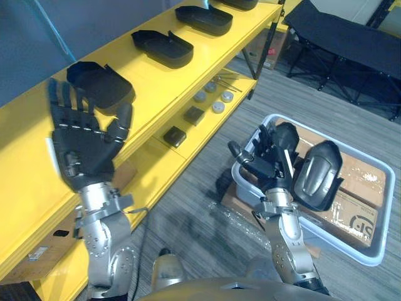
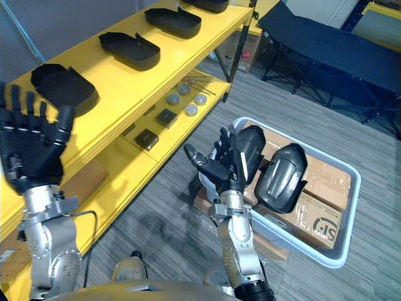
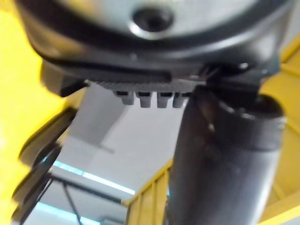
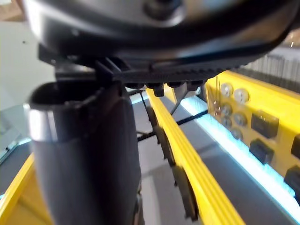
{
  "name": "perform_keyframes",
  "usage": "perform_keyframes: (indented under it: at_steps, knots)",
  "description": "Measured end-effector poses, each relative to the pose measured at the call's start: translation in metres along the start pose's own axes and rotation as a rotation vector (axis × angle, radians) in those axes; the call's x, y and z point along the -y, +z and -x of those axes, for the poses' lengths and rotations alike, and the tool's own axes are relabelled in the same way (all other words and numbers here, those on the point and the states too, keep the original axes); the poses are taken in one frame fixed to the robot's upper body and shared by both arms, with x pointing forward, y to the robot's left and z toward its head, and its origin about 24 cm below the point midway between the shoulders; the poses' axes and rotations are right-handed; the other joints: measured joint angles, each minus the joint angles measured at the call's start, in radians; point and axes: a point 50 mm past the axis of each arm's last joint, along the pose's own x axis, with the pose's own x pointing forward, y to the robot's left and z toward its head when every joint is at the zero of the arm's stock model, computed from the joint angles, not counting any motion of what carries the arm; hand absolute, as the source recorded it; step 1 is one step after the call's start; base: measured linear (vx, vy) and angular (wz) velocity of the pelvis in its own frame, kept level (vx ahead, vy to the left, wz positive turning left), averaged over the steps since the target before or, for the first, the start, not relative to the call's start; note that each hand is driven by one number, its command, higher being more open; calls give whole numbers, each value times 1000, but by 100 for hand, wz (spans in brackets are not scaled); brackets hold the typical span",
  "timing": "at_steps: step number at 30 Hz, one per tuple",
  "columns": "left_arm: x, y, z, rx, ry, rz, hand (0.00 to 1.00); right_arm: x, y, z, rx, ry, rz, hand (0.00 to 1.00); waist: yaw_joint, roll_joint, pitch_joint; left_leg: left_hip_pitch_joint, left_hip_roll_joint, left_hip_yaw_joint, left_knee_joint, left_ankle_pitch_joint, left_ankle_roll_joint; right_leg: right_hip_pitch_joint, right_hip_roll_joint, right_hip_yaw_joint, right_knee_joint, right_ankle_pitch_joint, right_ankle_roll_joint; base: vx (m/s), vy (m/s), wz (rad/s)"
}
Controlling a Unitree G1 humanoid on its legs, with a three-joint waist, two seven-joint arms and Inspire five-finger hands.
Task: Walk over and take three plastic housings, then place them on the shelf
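Both empty, left hand (image 1: 84,147) spread wide near housing (image 1: 100,84), right hand (image 1: 266,166) open

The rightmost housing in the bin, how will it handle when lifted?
Probably stiff and light: the housing looks like a thin hollow shell. Its glossy curved back may slip. Lying on the boxes in the bin, it could slide if nudged.

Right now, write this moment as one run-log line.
left hand open | right hand open | housings on shelf | two housings in bin
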Motion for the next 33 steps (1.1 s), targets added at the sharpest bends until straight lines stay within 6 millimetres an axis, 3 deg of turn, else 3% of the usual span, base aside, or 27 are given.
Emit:
perform_keyframes:
  at_steps: [1,4,6,8,9,12,15,18,23,27,29,31,32,33]
  knots:
    - [5,-6,3,-33,-26,67,100,4,-3,5,-17,-25,-3,100,1,-18,-1,-2,13,29,9,1,-8,-1,8,-3,-27,-39,42,-60,-219,-67]
    - [10,-22,10,-98,-33,116,100,13,-12,20,-66,-42,-12,100,-13,-52,-1,-11,37,75,34,5,-21,10,15,-75,-92,-124,87,-47,-236,-60]
    - [16,-44,19,-191,-17,157,100,25,-12,27,-88,-38,35,100,-67,-19,19,-37,83,50,64,12,-10,14,67,-94,-113,-124,67,-106,-242,-22]
    - [23,-59,29,-281,-33,176,100,36,-8,29,-92,-49,84,100,-79,-11,24,-36,94,32,97,16,49,-4,97,-42,-130,-115,37,-115,-117,-72]
    - [27,-63,32,-303,-56,186,100,44,-5,32,-88,-69,97,100,-79,-5,25,-37,86,18,132,-25,77,-4,109,-8,-157,-104,20,-71,-18,-82]
    - [33,-60,31,-289,-119,199,100,59,4,40,-75,-128,64,100,-79,14,18,-16,-7,-63,144,-149,95,-26,111,62,-179,-77,25,-21,87,-76]
    - [35,-57,26,-271,-151,196,100,60,5,40,-77,-126,94,100,-77,15,14,6,-60,-31,107,-149,77,-66,77,117,-180,-32,68,-9,142,-54]
    - [37,-58,26,-278,-165,200,100,50,0,40,-85,-116,126,100,-75,11,14,19,-89,-2,91,-147,67,-59,58,133,-245,26,81,-8,144,-38]
    - [54,-63,26,-316,-275,224,100,51,-3,41,-94,-234,140,100,-55,-22,12,0,-98,12,118,-168,37,-40,55,141,-347,98,88,-39,87,-19]
    - [61,-69,30,-383,-341,186,100,62,2,41,-72,-355,148,100,-53,-59,20,-38,-93,14,241,-250,42,-40,70,209,-411,163,86,-72,127,-48]
    - [59,-70,31,-398,-351,162,100,64,1,42,-75,-367,149,100,-50,-71,26,-39,-86,27,293,-300,52,-45,83,235,-411,178,76,-129,175,-80]
    - [53,-68,32,-399,-373,93,100,62,0,43,-81,-360,118,100,-45,-97,38,-39,-85,39,357,-351,75,-62,103,239,-409,213,36,-187,147,-100]
    - [49,-67,31,-397,-378,44,100,59,-2,41,-82,-348,90,100,-33,-112,41,-39,-83,61,366,-358,88,-79,115,231,-422,243,-8,-215,74,-129]
    - [42,-68,31,-408,-365,-22,100,56,-3,42,-86,-333,68,100,-26,-121,46,-53,-52,112,370,-358,97,-94,121,159,-451,180,-96,-203,49,-114]
